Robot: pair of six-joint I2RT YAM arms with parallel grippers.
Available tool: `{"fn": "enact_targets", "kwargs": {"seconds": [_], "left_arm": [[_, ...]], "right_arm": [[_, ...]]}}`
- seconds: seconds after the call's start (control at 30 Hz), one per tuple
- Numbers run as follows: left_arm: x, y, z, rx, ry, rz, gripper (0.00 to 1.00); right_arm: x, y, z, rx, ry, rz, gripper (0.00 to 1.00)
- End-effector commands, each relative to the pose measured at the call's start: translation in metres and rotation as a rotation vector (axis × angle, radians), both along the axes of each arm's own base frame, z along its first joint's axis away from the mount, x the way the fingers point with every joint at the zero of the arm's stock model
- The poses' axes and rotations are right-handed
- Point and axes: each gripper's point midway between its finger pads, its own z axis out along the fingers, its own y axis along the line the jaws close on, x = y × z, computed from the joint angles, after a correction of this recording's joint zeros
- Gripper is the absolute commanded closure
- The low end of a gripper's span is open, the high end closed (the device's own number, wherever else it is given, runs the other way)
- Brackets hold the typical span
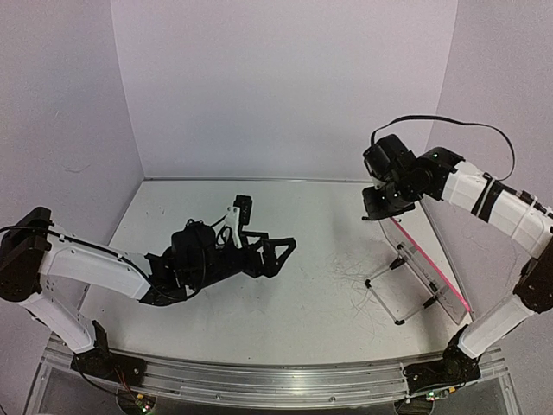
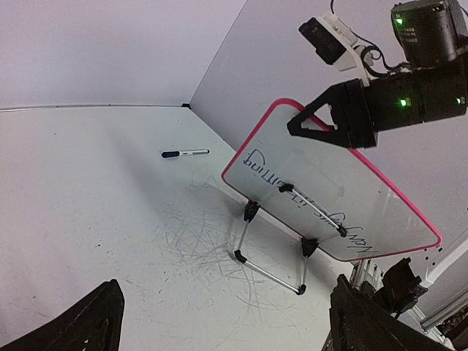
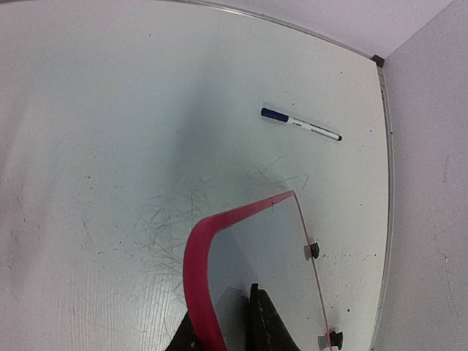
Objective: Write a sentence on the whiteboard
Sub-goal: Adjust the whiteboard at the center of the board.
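The whiteboard (image 1: 425, 259), pink-red framed on a wire stand (image 1: 389, 298) with black feet, stands tilted at the right of the table. My right gripper (image 1: 384, 206) is shut on its top edge; in the right wrist view the pink frame (image 3: 196, 270) runs between my right gripper's (image 3: 223, 333) jaws. In the left wrist view the whiteboard (image 2: 322, 186) shows the sentence (image 2: 272, 165) as one line of dark blue script, upside down, behind the stand wire. My left gripper (image 1: 278, 247) is open and empty, mid-table, pointing at the board; its gripper (image 2: 227, 296) gap frames the stand's feet.
A blue-capped white marker (image 2: 184, 153) lies on the table beyond the board, near the back right corner, and also shows in the right wrist view (image 3: 301, 125). Faint grey scribbles (image 1: 359, 277) mark the tabletop by the stand. The right wall is close behind the board.
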Motion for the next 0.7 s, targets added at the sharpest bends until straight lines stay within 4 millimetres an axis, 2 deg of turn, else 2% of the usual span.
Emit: {"fn": "enact_targets", "kwargs": {"seconds": [0.0, 0.33, 0.67], "left_arm": [[0.000, -0.012, 0.009, -0.023, 0.001, -0.043, 0.01], [0.002, -0.029, 0.001, -0.007, 0.026, -0.084, 0.01], [0.002, -0.027, 0.000, -0.007, 0.036, -0.086, 0.01]], "right_arm": [[0.022, 0.007, 0.032, 0.437, -0.080, -0.200, 1.00], [0.040, 0.010, 0.032, 0.565, -0.077, -0.379, 1.00], [0.064, 0.029, 0.025, 0.694, -0.018, -0.497, 1.00]]}}
